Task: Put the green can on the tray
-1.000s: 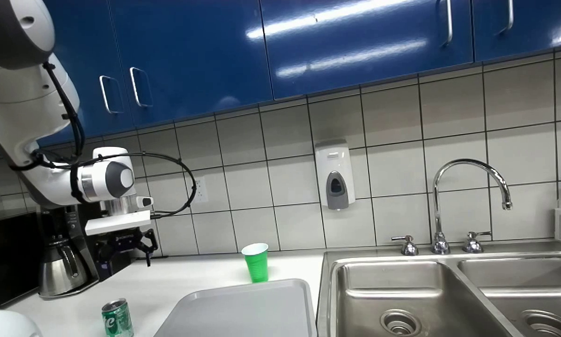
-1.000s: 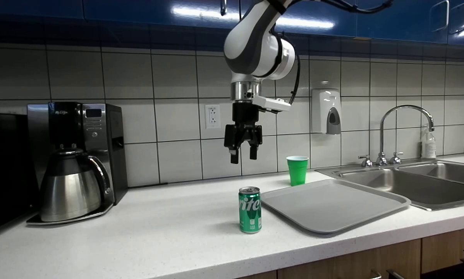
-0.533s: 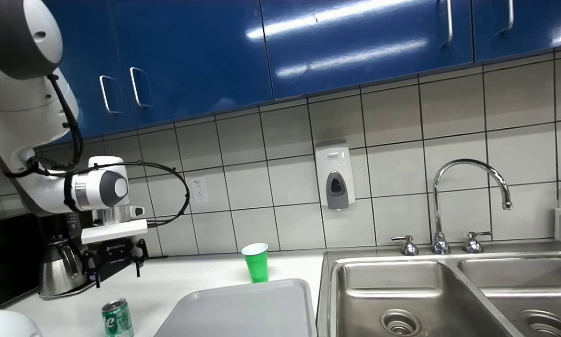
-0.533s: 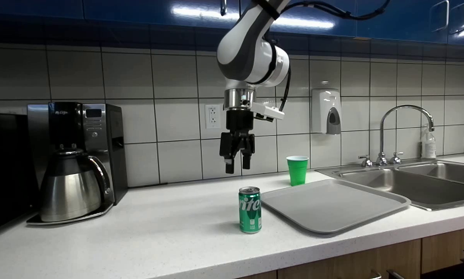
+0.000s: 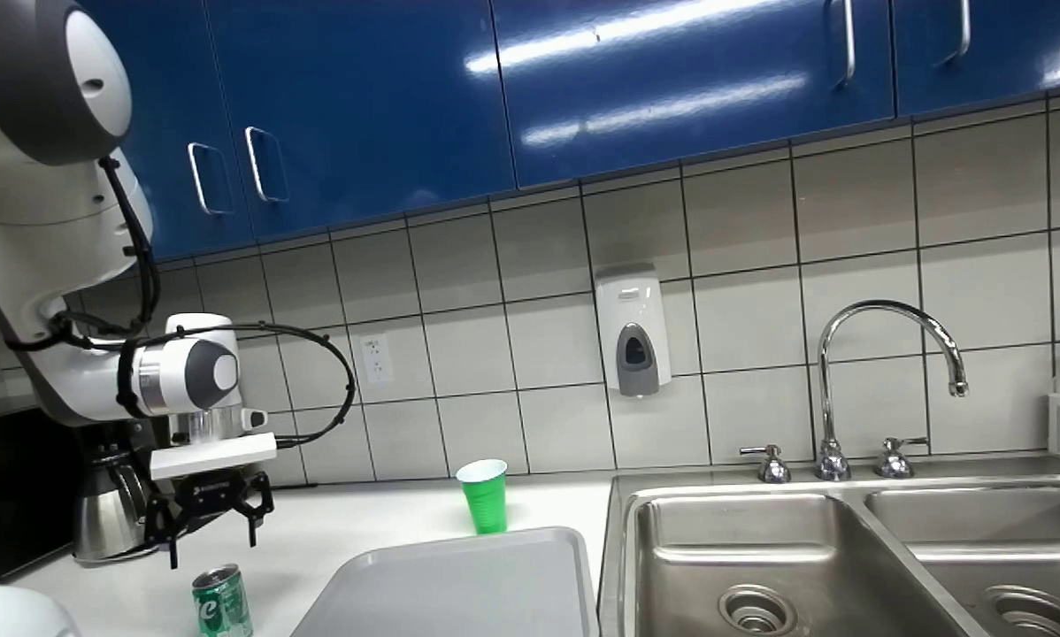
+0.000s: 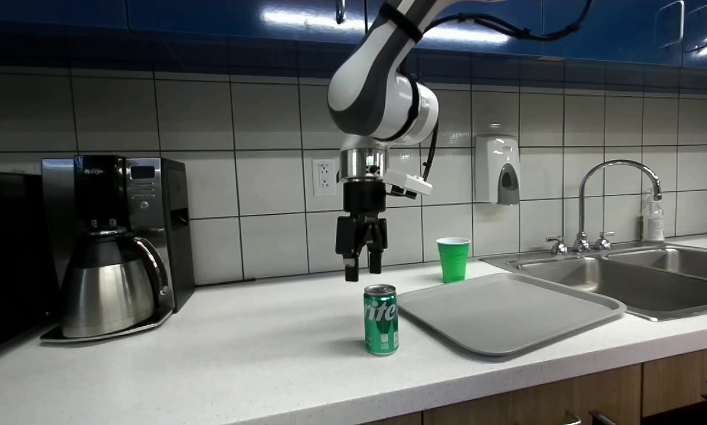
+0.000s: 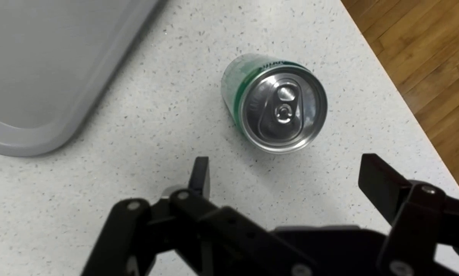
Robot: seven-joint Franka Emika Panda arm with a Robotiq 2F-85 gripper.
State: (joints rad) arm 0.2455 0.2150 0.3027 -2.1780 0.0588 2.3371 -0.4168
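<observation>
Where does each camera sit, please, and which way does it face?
In an exterior view: higher than the counter, facing the tiled wall and sink; arm and claw at picture left.
In an exterior view: beyond the counter's front edge, facing that wall, coffee maker and tray; arm and claw mid-picture.
Wrist view: on the arm, looking down at the green can; claw fingers at bottom.
Both exterior views share sink and green cup.

Gripper (image 6: 363, 275) is held higher than green can (image 7: 283, 109), fingers (image 7: 382, 184) spread; air gap left between them and can. Counter (image 7: 168, 96) is exposed all round can, including strip toward tray (image 7: 26, 76). Tray can be entered from above, over low rim. Far tray edge is flanked by green cup (image 6: 453, 260); back is blocked by tiled wall (image 6: 268, 183), blue cabinets (image 6: 212, 18) higher up.
</observation>
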